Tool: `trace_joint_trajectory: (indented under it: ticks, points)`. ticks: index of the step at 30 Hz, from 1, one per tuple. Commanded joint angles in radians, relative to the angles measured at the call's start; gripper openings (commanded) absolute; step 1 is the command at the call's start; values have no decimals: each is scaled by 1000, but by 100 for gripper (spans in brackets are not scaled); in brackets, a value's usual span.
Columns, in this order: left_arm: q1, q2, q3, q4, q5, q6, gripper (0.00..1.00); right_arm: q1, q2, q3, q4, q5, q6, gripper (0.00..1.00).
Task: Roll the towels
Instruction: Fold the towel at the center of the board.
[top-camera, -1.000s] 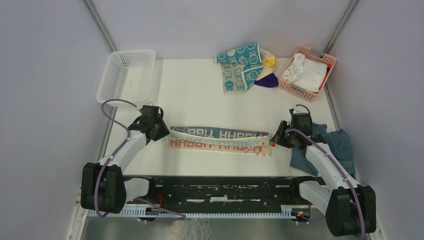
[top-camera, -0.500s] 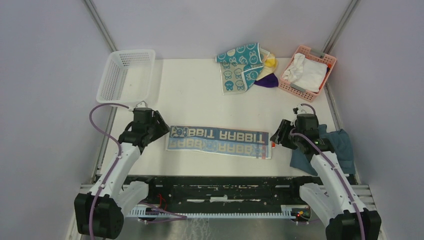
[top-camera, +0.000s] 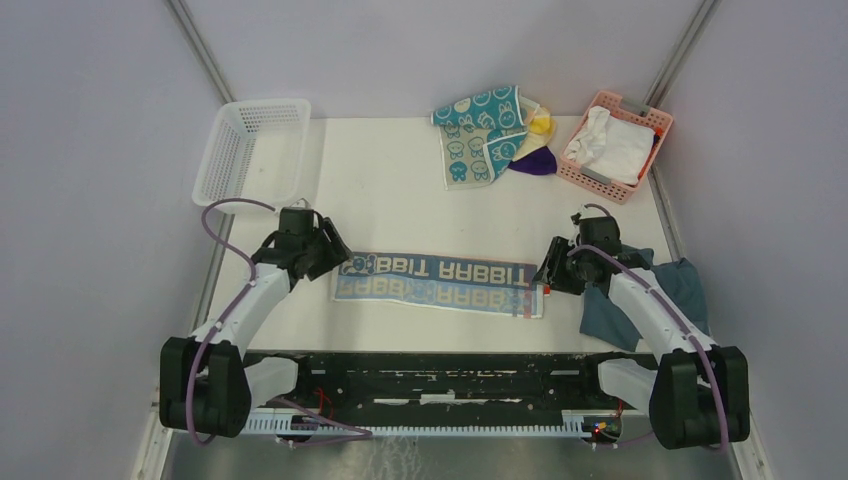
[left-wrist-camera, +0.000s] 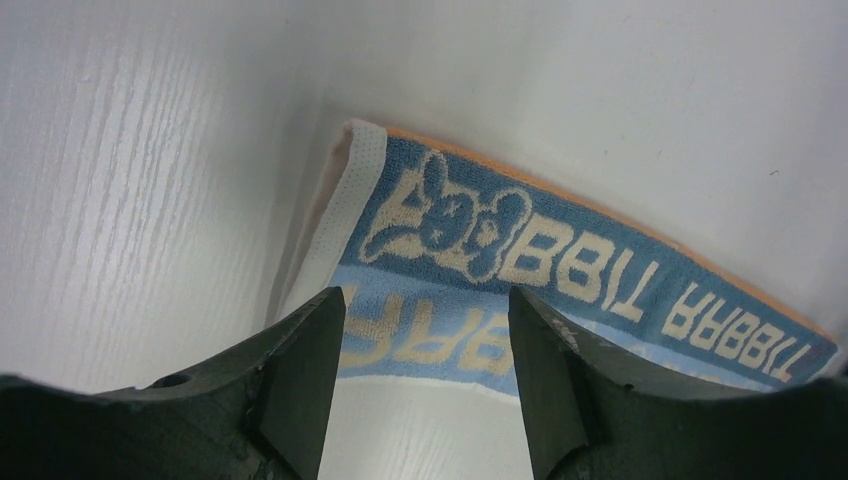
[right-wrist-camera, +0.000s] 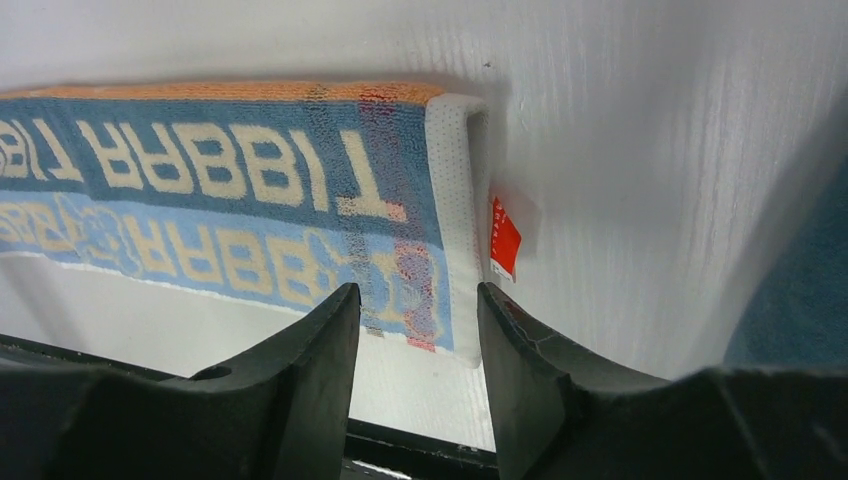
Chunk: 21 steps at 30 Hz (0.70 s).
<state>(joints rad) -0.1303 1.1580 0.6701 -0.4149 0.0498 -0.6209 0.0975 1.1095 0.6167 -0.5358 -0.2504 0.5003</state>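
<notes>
Towels (top-camera: 500, 140): none rolled so far, going by the overhead shot. Just one peach-orange printed towel (top-camera: 437, 283) folded lengthwise into a long narrow strip, blue lettered side up. Lying flat on the table (top-camera: 380, 190), well apart from the pink basket (top-camera: 660, 125), off to its left and nearer the arm bases. Looks like prep only, so the actual rolling of that strip still to do, probably from one short end. Then the rest: teal rabbit-face towel (top-camera: 483, 130), pale yellow towel (top-camera: 541, 123) and deep purple towel (top-camera: 536, 163), bunched in a heap just left of the pink basket, not rolled either. Guessing barely started overall.

Left gripper (top-camera: 335, 262) parked at the strip's end farthest from the pink basket, jaws apart, nothing between them but a view of the white hem. Right gripper (top-camera: 548, 275) at the end nearer the pink basket, right by the red tag (right-wrist-camera: 505, 240), jaws likewise apart and empty.

Versus a second back: both ends pinched and held up a little then, orange side showing along the near edge. Now let go, strip down flat and tidier, only blue on top. Half a second back, left gripper pulled slightly away from its end; now up close again. Heap beside the pink basket same as before.
</notes>
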Motion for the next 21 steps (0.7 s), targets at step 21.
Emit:
trace_joint_trajectory:
  ticks: [21]
  points:
    - [-1, 325, 45, 377, -37, -125, 61, -8, 586, 292, 353, 44, 108, 43]
